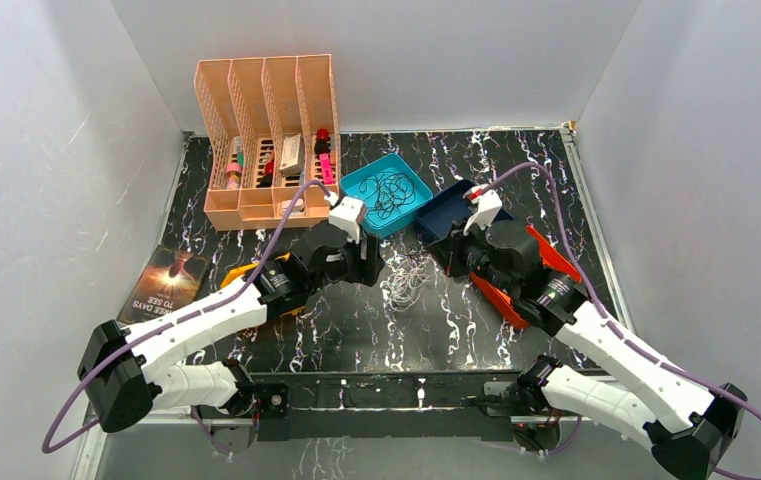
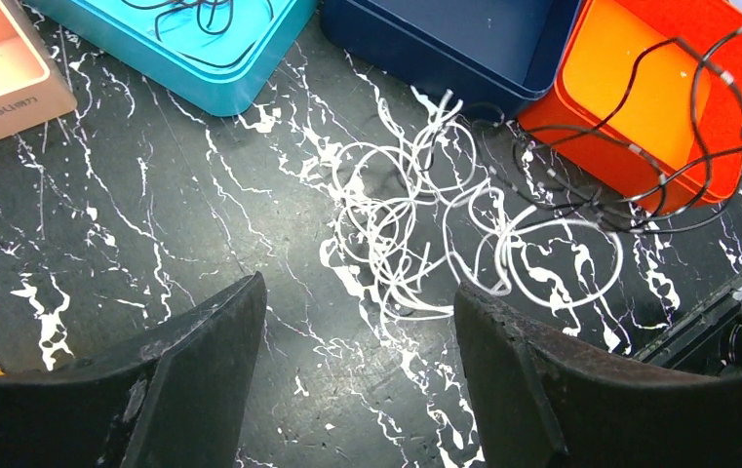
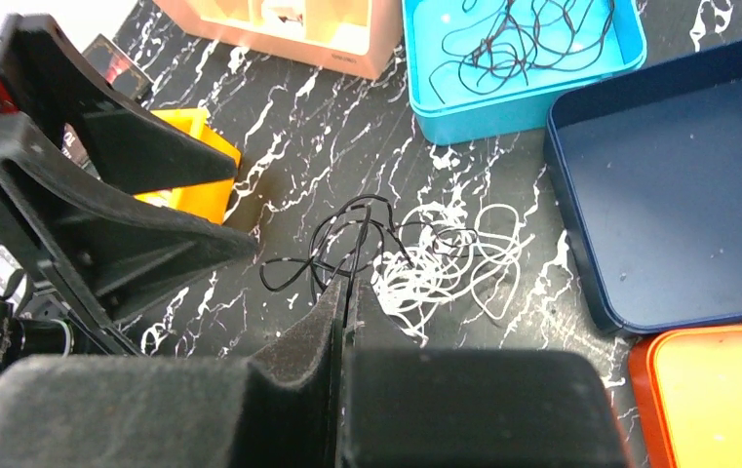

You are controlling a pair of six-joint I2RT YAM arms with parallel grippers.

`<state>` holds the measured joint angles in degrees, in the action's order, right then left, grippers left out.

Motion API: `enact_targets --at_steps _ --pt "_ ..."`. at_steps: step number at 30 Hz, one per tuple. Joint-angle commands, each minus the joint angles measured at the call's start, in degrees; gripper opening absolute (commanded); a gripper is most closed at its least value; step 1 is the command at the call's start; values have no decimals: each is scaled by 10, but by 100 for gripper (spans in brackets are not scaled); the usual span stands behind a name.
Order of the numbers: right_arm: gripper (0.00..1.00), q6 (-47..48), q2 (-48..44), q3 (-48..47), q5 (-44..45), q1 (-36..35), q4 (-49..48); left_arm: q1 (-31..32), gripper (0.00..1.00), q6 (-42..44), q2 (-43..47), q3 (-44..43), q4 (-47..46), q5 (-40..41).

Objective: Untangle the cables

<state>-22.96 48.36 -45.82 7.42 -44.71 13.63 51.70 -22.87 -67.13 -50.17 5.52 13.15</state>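
Your left hand (image 2: 357,292) is wide open above the white cables (image 2: 415,210) on the tabletop (image 2: 152,214). Your right hand (image 3: 349,283) is pressed shut and seems to pinch the black cable (image 3: 357,202).

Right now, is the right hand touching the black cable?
Touching. The right wrist view shows the right hand shut, with the black cable running down into its closed fingertips and pinched there.

White cables (image 2: 415,229) lying in curly tangle on desk (image 2: 152,214); black cable (image 2: 630,207) trailing from it, hanging from right gripper.
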Motion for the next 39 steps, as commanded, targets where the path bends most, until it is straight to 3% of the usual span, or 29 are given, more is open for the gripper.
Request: enact_targets --at_steps 1,14,24,39 --pt "0 17 1 -40 0 -3 -18 1 69 14 27 13 -37 -25" --pt "0 29 2 -21 -49 -3 -31 1 71 58 85 -23 -35 -94" --pt "0 119 1 20 -268 -3 -91 1 74 86 110 -56 -2 -121" --pt "0 115 -24 54 -219 -3 -101 1 70 94 83 -53 -14 -219"
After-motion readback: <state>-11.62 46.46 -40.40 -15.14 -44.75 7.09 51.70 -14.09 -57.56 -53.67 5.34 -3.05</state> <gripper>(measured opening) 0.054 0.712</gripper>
